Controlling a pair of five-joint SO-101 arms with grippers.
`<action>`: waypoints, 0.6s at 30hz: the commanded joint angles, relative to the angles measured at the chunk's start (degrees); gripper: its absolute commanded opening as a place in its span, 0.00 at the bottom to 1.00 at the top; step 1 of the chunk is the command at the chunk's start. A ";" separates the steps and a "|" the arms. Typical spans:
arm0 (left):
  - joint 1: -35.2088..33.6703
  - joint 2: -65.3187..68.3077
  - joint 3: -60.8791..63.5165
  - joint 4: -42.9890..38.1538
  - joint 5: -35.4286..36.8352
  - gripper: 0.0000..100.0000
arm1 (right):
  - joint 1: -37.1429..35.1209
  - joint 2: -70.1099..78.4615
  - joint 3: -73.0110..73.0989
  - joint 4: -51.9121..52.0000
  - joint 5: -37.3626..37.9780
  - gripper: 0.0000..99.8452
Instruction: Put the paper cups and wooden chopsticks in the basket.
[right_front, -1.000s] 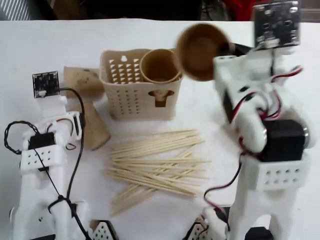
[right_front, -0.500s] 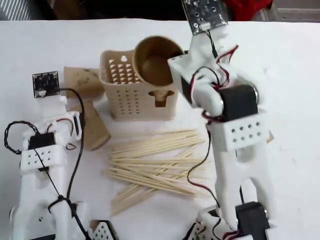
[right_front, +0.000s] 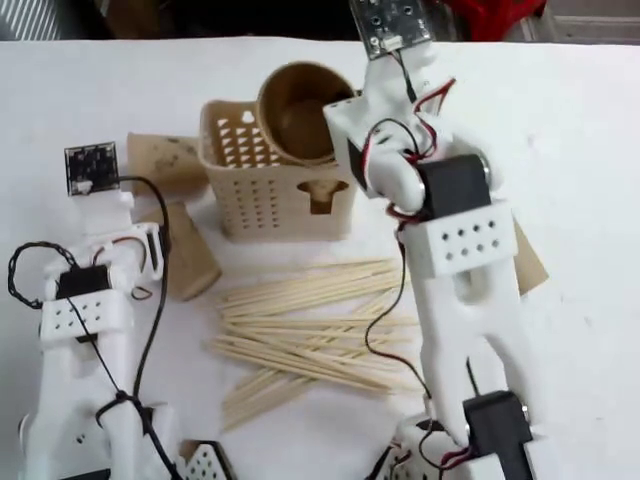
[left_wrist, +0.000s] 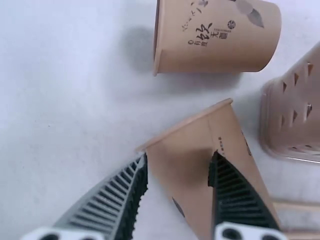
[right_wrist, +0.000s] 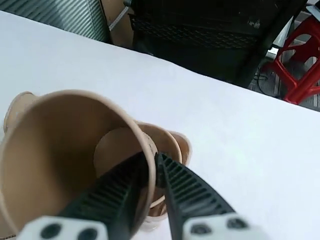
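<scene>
My right gripper (right_front: 338, 112) is shut on the rim of a brown paper cup (right_front: 297, 108), held tilted over the beige perforated basket (right_front: 262, 195). In the right wrist view the jaws (right_wrist: 155, 167) pinch that cup's (right_wrist: 60, 150) wall, with another cup (right_wrist: 172, 142) just below it. Two more cups lie on their sides left of the basket, one (right_front: 163, 160) farther back and one (right_front: 188, 252) nearer. My left gripper (left_wrist: 177, 161) is open, straddling the nearer lying cup (left_wrist: 192, 150) close to its rim. Wooden chopsticks (right_front: 315, 335) lie in a loose pile in front of the basket.
The other lying cup (left_wrist: 215, 35) and a basket corner (left_wrist: 295, 115) are beyond the left gripper. A brown cup edge (right_front: 530, 265) pokes out from behind the right arm. White table stretches open to the far right and back left.
The right arm has swung left with its cup, from beside the basket to over the basket's top. The left arm has not moved.
</scene>
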 joint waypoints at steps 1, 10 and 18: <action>1.01 0.04 0.09 -0.26 0.09 0.21 | 0.22 0.57 1.05 -1.45 -0.18 0.03; 1.01 0.04 0.09 -0.26 0.09 0.21 | 4.88 -0.57 0.97 0.31 0.18 0.22; 1.01 0.04 0.09 -0.26 0.09 0.21 | 16.84 -5.14 1.32 14.29 0.18 0.16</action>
